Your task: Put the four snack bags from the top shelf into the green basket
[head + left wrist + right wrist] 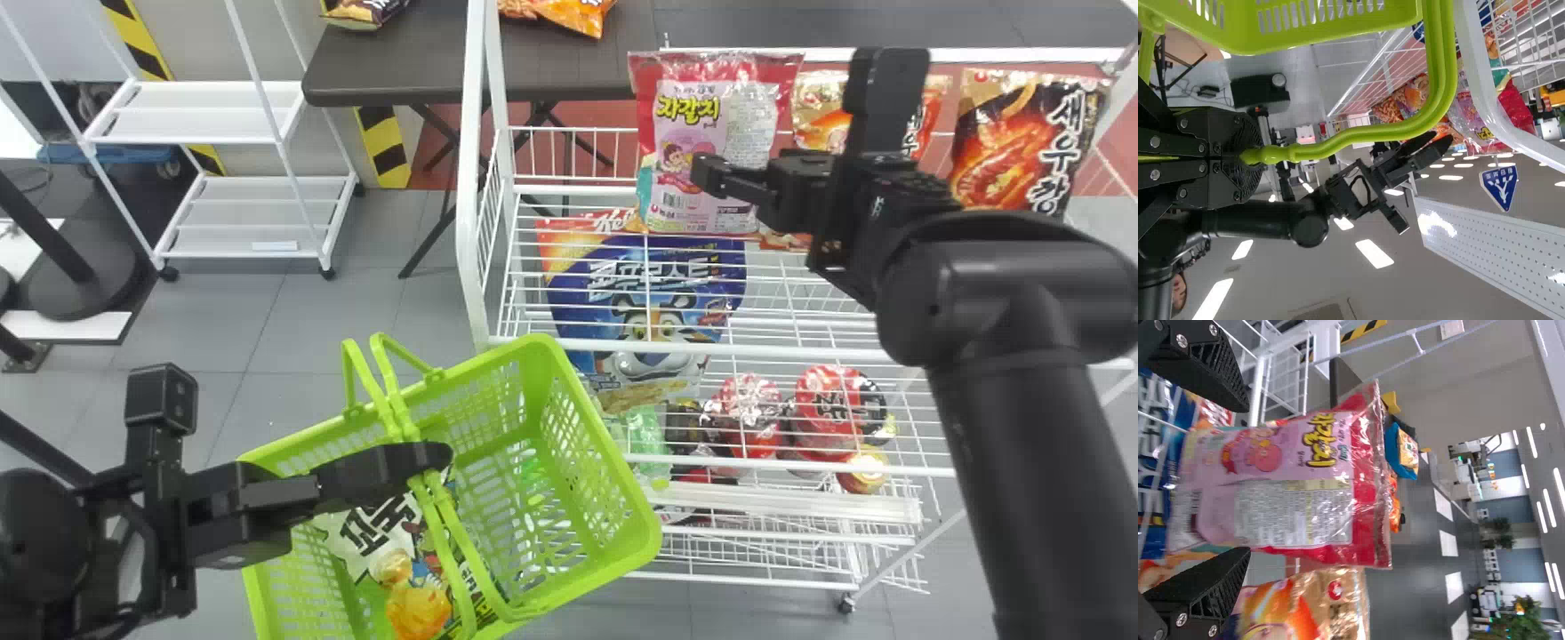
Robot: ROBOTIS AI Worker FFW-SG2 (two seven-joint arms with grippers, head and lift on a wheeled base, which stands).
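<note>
We see the left gripper above the basket, at the side of the robot's left arm. Its jaws are closed on the green handle, and the basket is below the gripper, tilted in the head view. Inside the basket lies a printed snack bag, with white, yellow and orange on it; the handles pass over it. If there is more than 1 bag in there, we cannot tell.

The right gripper is at the top shelf, beside the pink bag. Its jaws stand apart, and in the right wrist view the pink bag appears in the space between them. We cannot tell whether the jaws touch this bag. The pink bag is upright, toward the left part of the shelf.

On the same shelf we find 2 other snack bags: the orange bag, partly behind the right gripper, and the red bag, upright near the right end.

Under the top shelf there is a blue bag, seen through the wires, and lower down some red cups. Behind the shelf stands a dark table with more bags on it, and to the left a white rack.
</note>
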